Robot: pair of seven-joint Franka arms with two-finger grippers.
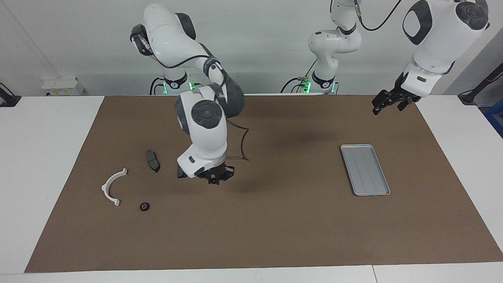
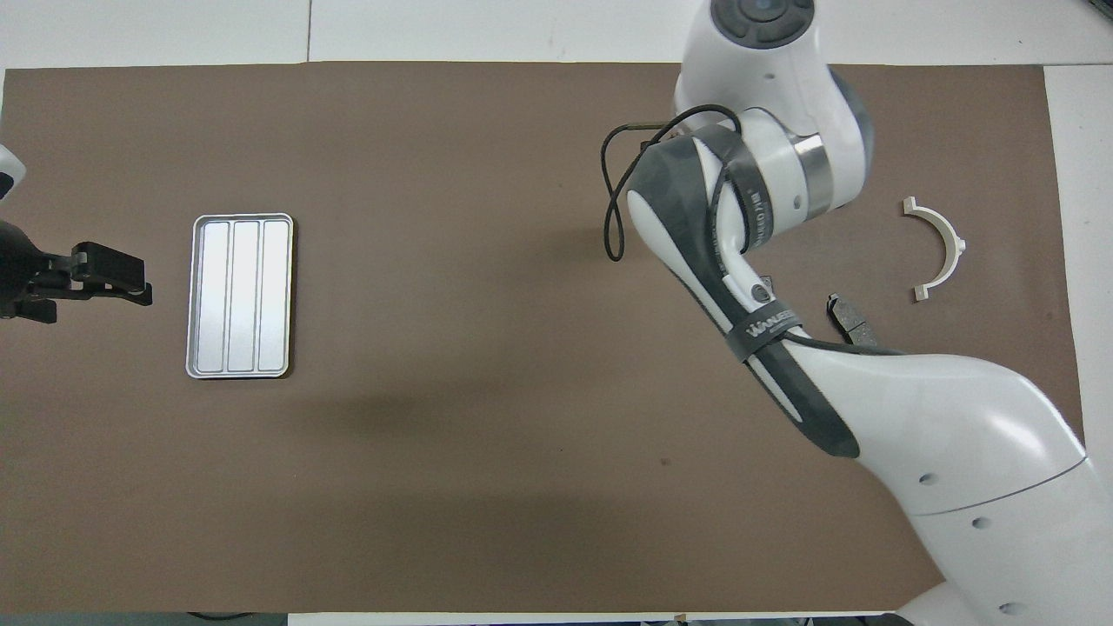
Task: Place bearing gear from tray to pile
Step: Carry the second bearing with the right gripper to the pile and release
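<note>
Brown matting (image 1: 275, 220) covered the table, where the ribbed tray (image 1: 365, 169) lay bare toward the left arm's end, the left gripper (image 1: 387, 103) waited spread open above the mat, the right gripper (image 1: 215, 175) hung pinched shut over bare mat beside the pile's pads (image 1: 153, 160), and the small black bearing gear (image 1: 144, 206) rested beside the white arc.

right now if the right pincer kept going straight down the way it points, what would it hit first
Probably bare brown mat. The right pincer is shut, points down and hangs just beside the brake pad, toward the tray. Depth is unclear, so it might clip that pad's edge.
</note>
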